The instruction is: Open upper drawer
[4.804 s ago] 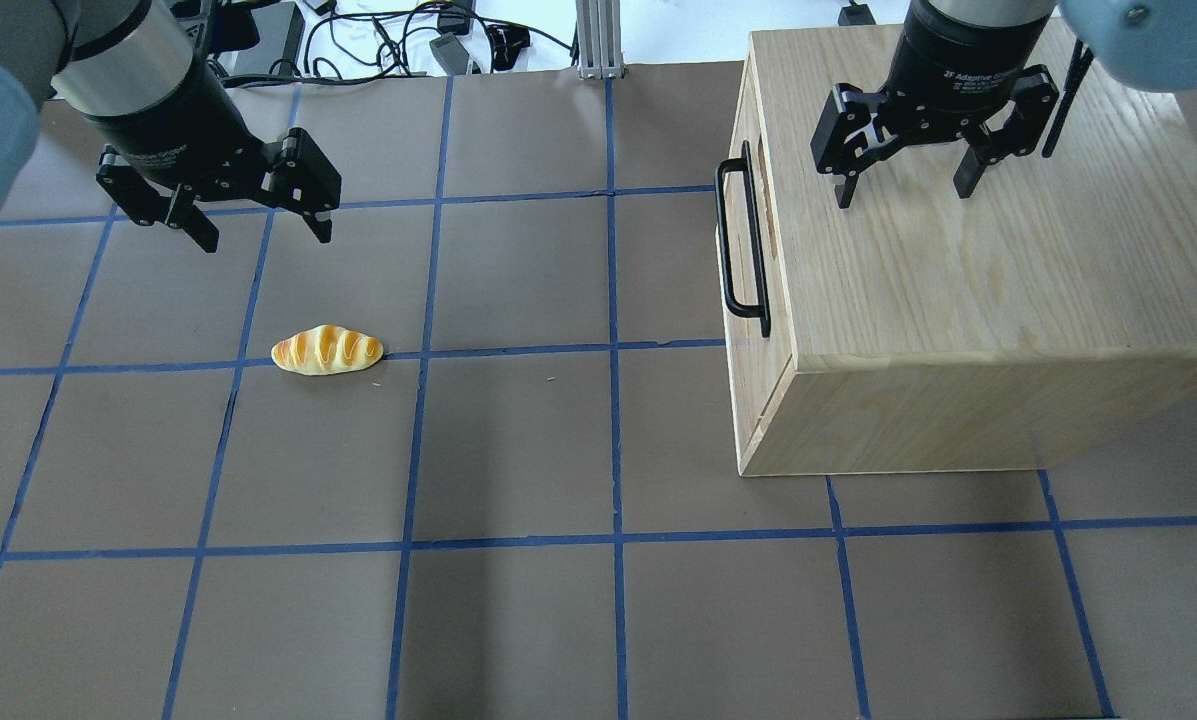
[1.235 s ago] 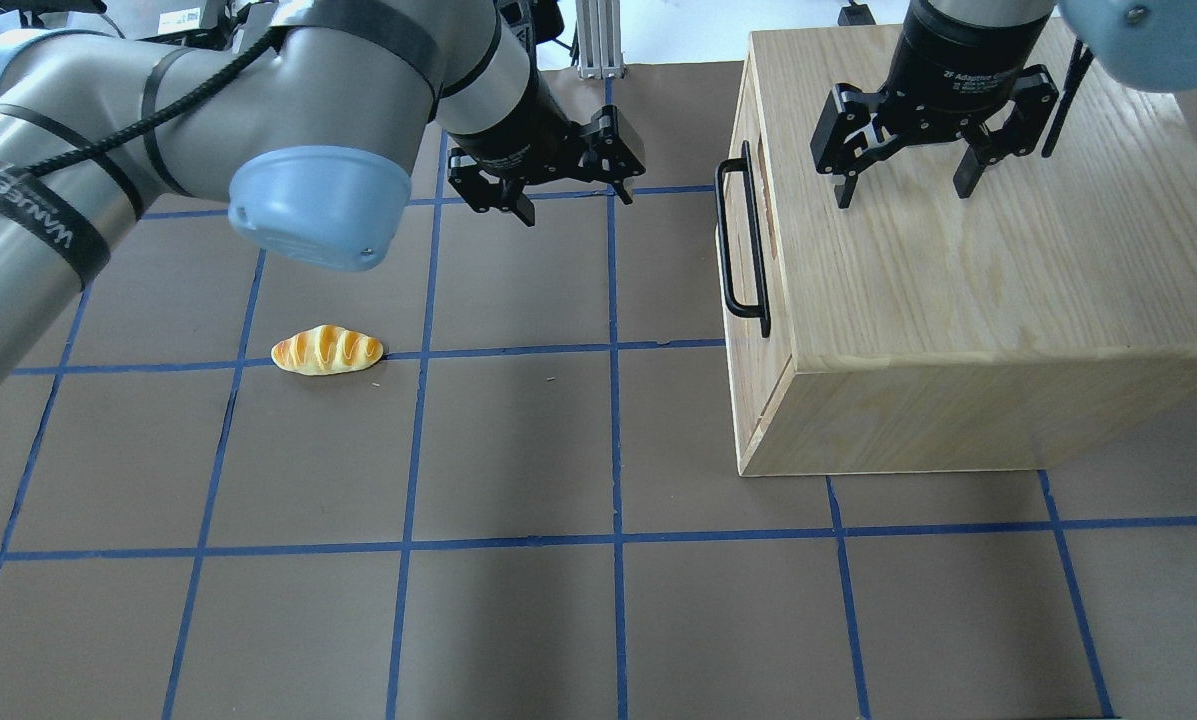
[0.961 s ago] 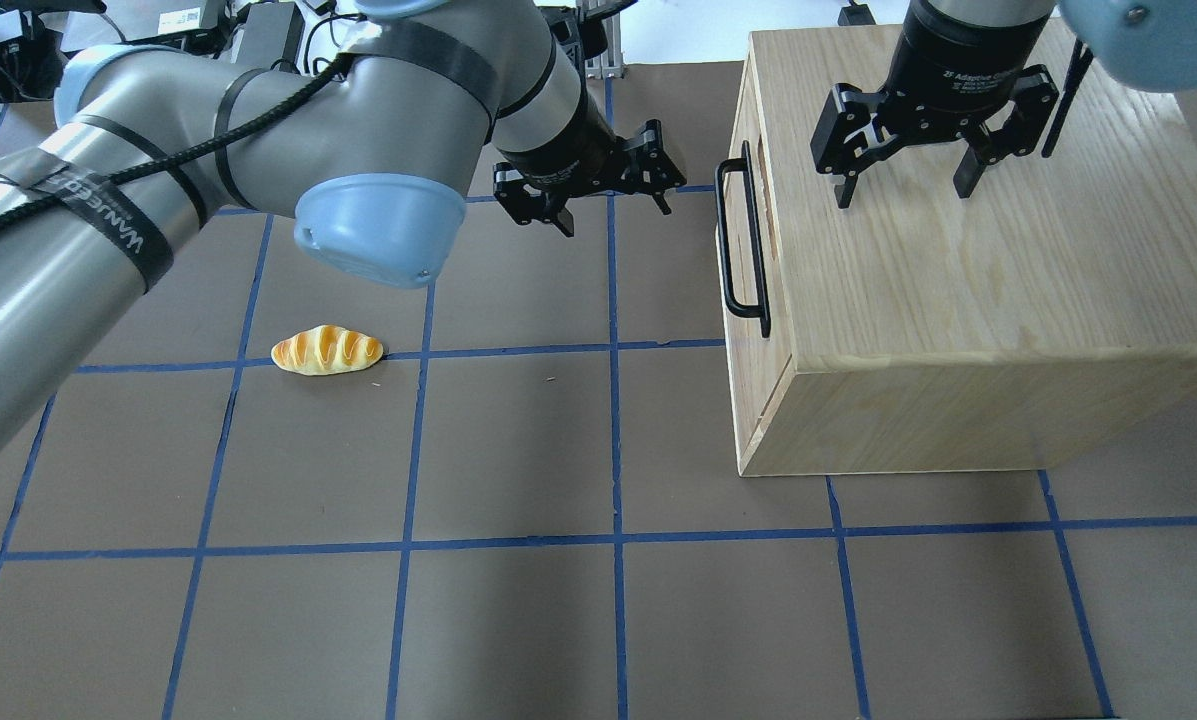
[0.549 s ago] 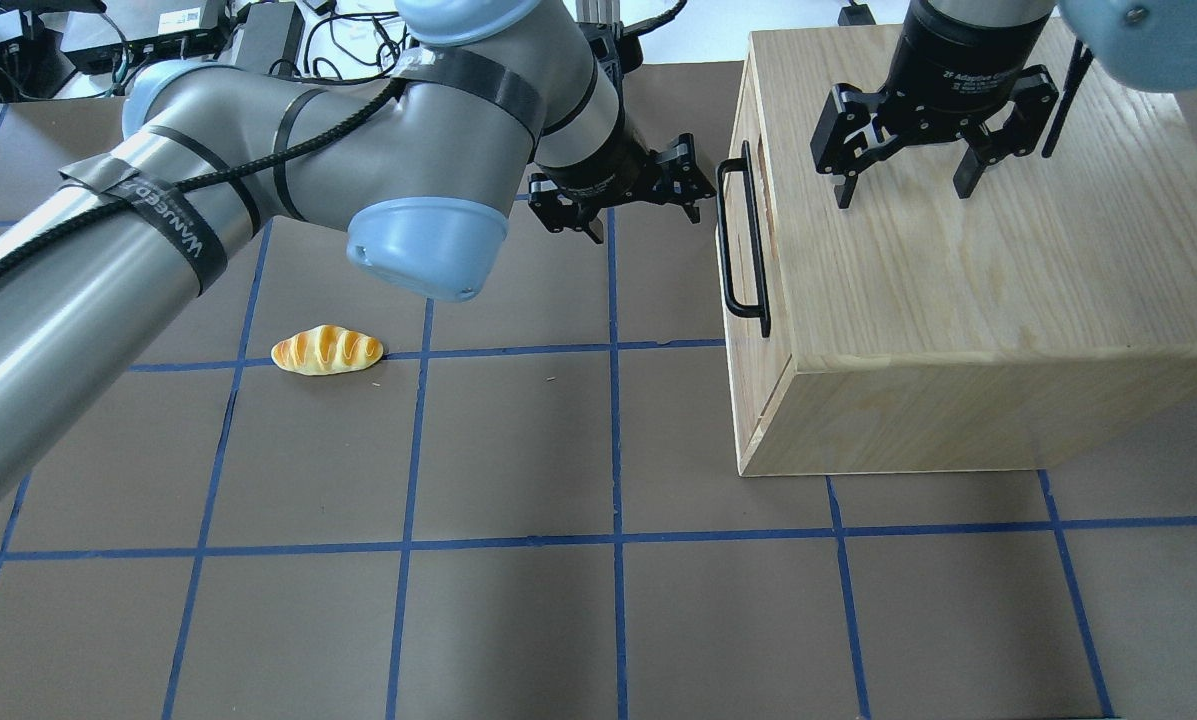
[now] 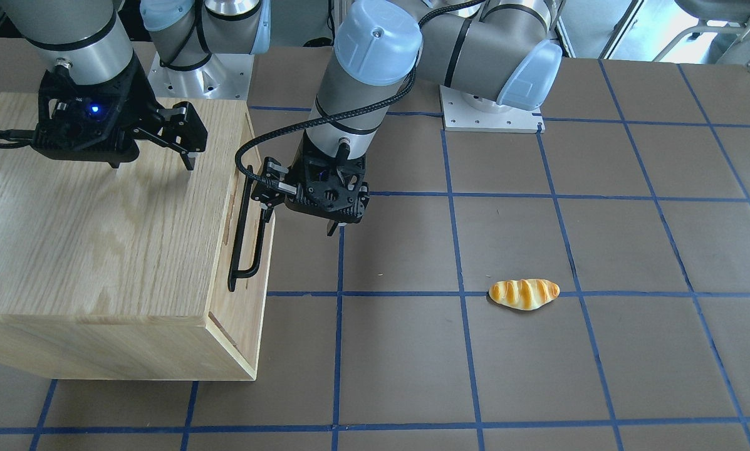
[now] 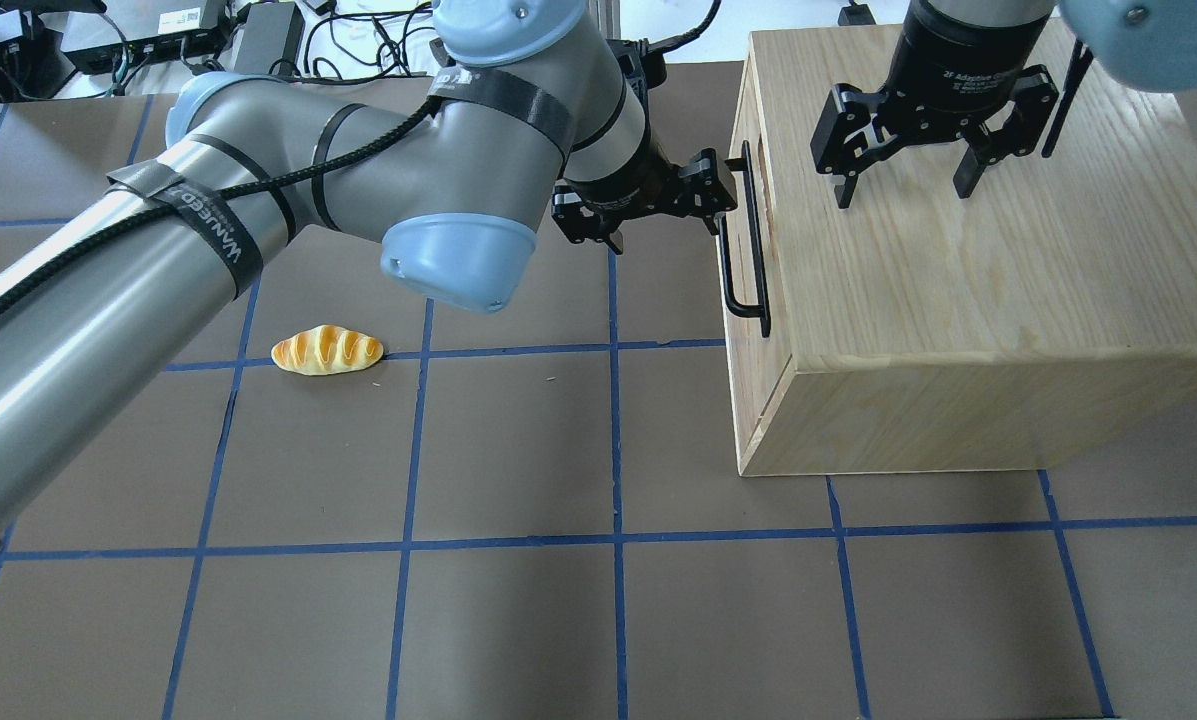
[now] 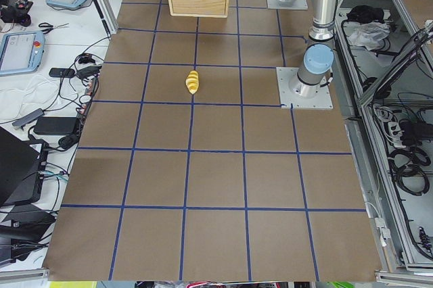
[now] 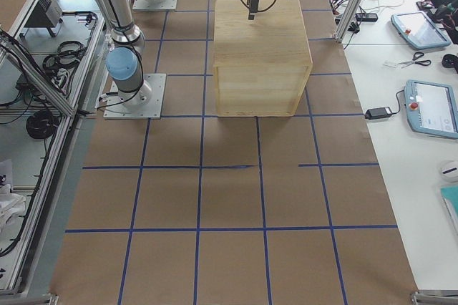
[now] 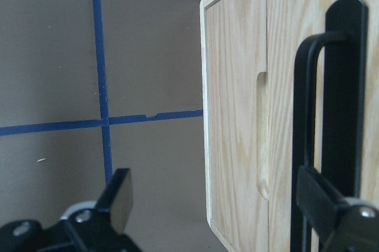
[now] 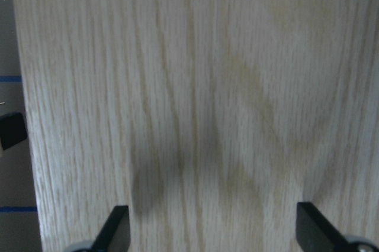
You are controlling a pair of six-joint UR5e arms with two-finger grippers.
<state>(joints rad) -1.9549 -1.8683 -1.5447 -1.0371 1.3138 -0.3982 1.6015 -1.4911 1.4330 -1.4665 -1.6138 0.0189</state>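
Note:
The upper drawer [image 9: 284,57] sits shut in the oak cabinet [image 6: 958,280], on the face toward the table's middle. Its long black bar handle [image 6: 748,240] also shows in the front-facing view [image 5: 244,235] and close up in the left wrist view [image 9: 343,86]. My left gripper [image 6: 668,232] is open and empty, high above the table at the handle's far end. One of its fingers [image 9: 323,199] lines up with the bar; I cannot tell whether they touch. My right gripper [image 6: 903,195] is open and empty, hovering just over the cabinet top [image 10: 195,86].
A toy bread roll [image 6: 326,350] lies on the brown mat to the left of centre, also seen in the front-facing view [image 5: 524,294]. Cables and boxes lie beyond the table's far edge [image 6: 358,40]. The cabinet [image 5: 86,238] fills the right side.
My left arm has swept from the far left across the table to the drawer handle, gripper open throughout. The right gripper, the drawer and the roll have not moved.

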